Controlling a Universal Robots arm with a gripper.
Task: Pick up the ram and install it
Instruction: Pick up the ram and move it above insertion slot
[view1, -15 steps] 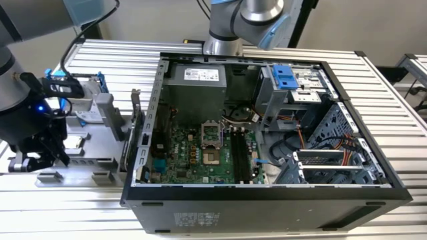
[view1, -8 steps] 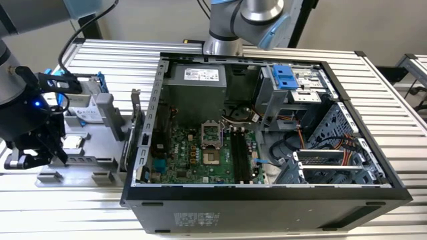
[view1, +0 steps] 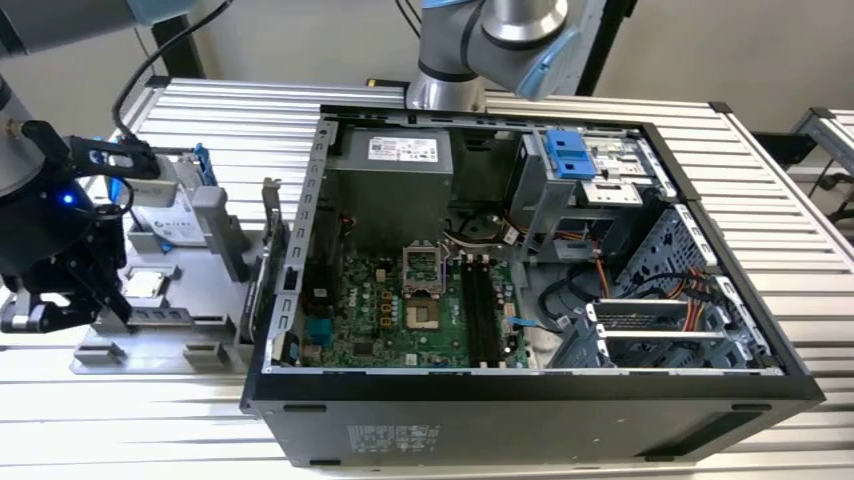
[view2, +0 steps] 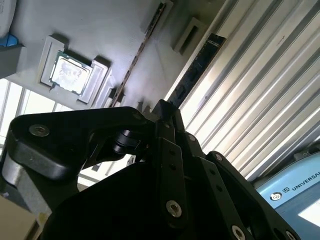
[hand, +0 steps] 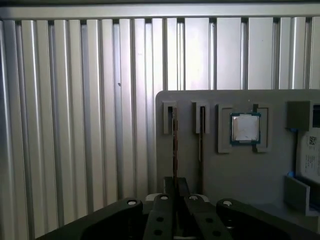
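In both wrist views the ram (view2: 200, 65) is a thin dark-blue stick held on edge above the slot nearest the edge of a grey fixture tray (hand: 260, 170). In the first wrist view the ram (hand: 174, 140) shows as a narrow line running straight into my fingertips. My gripper (hand: 175, 184) has its fingers drawn close together on the near end of the stick, which is already out of its slot. In the second wrist view the gripper (view2: 166, 107) meets the ram's lower end. The exterior view has the gripper (view1: 80, 305) low over the tray's front on that view's left.
A second stick (hand: 201, 135) stands in the neighbouring slot, with a processor chip (hand: 245, 128) beside it. The open computer case (view1: 534, 385) with its green motherboard (view1: 400, 310) lies to the exterior view's right of the tray. Another arm's base (view1: 494, 40) stands behind the case.
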